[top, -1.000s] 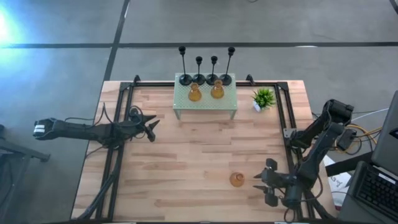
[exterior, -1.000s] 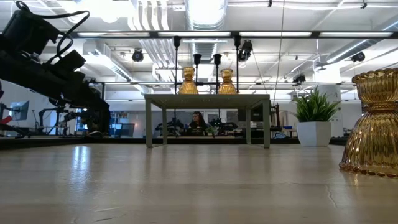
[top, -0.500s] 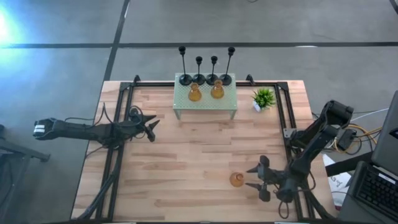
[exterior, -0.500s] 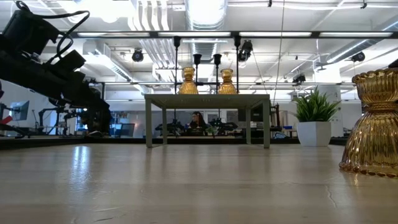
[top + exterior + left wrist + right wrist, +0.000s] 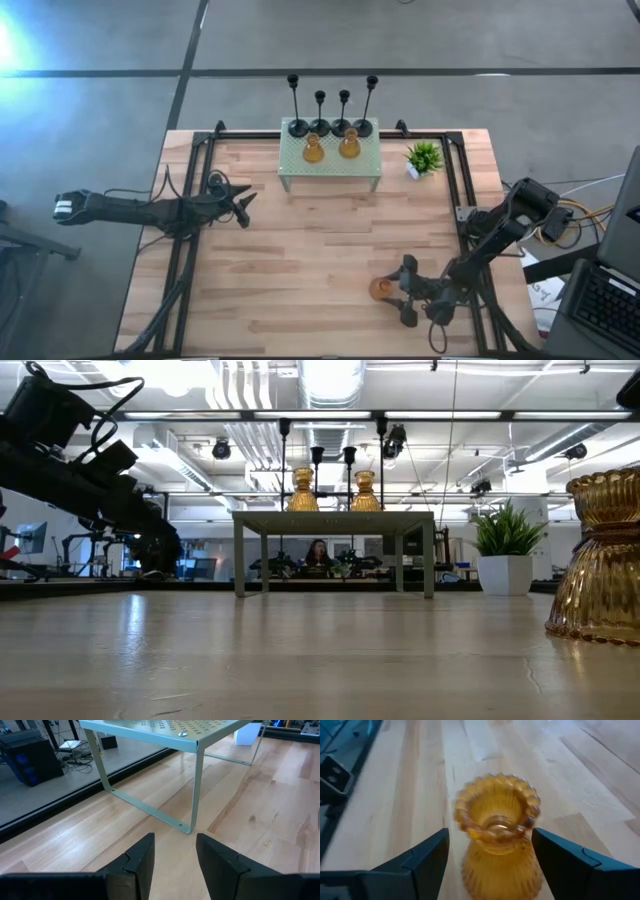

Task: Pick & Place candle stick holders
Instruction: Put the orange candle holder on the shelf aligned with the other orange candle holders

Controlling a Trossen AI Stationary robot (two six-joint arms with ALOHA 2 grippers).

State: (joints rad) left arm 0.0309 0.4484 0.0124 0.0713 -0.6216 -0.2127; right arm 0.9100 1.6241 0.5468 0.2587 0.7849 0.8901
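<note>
The loose amber glass holder (image 5: pixel 381 289) stood upright on the bare wood near the front right of the table (image 5: pixel 300 260), well apart from the rest of the set. In the right wrist view it sat squarely between the two dark fingers (image 5: pixel 417 865), scalloped rim up, with a gap on each side, so nothing had hold of it yet. The right gripper (image 5: pixel 405 291) was spread wide around it at table level, and looked lined up for a grab.

If I were running this step, I'd want the fingers lower than that flared rim, down at the narrow waist. Ribbed glass is slippery and the top is wider than the middle, so a high pinch could tip it or squirt it out. Close slowly and evenly, keep it centred, then lift straight up before travelling.

Everything else was at the back: the pale green perforated stand (image 5: pixel 330 160) carried two more amber holders (image 5: pixel 314 150) with four black stemmed holders (image 5: pixel 331 126) lined up along its far edge. A small green plant (image 5: pixel 424 157) sat just beside the stand. The left gripper (image 5: pixel 243 205) waited near the left side of the table, fingers partly apart and empty.
</note>
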